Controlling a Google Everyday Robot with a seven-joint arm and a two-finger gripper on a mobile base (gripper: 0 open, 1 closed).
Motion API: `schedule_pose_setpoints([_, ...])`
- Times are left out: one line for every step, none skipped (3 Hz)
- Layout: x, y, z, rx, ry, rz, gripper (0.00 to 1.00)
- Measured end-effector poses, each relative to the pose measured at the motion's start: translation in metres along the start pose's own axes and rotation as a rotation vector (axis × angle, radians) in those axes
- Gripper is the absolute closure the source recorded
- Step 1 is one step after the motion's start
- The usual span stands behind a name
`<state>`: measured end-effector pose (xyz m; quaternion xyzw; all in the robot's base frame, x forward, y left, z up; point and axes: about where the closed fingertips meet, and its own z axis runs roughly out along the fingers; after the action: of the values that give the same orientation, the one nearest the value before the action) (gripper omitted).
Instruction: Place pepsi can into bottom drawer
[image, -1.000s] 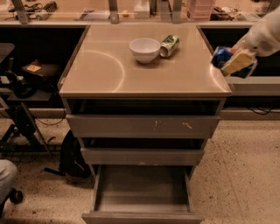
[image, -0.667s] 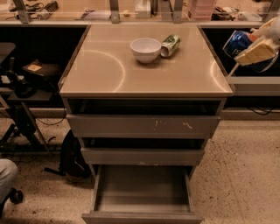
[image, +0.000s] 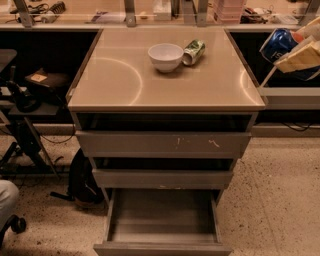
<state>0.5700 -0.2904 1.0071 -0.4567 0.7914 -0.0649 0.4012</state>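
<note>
Off the smooth counter's (image: 125, 80) right edge, tool (image: 296, 56) grips the glossy blue pepsi can (image: 276, 42); boxy bottom drawer (image: 162, 217) open, bare grey.

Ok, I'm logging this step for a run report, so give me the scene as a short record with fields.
gripper: upper right, out past the cabinet's right edge, closed on the pepsi can
pepsi can: held in the air, tilted, not in any drawer
bottom drawer: pulled open, interior bare
cabinet top: holds the white bowl and, just to its right, the green-and-white can lying on its side
task status: can not yet placed
</note>
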Motion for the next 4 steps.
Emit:
schedule_pose_setpoints([0.019, 0.027, -0.003, -0.020, 0.017, -0.003, 1.00])
schedule_pose_setpoints([0.072, 0.088, -0.018, -0.078, 0.096, 0.029, 1.00])
schedule_pose_setpoints([0.134, 0.162, -0.001, -0.207, 0.197, 0.074, 1.00])
schedule_pose_setpoints([0.134, 0.162, -0.001, -0.207, 0.197, 0.074, 1.00])
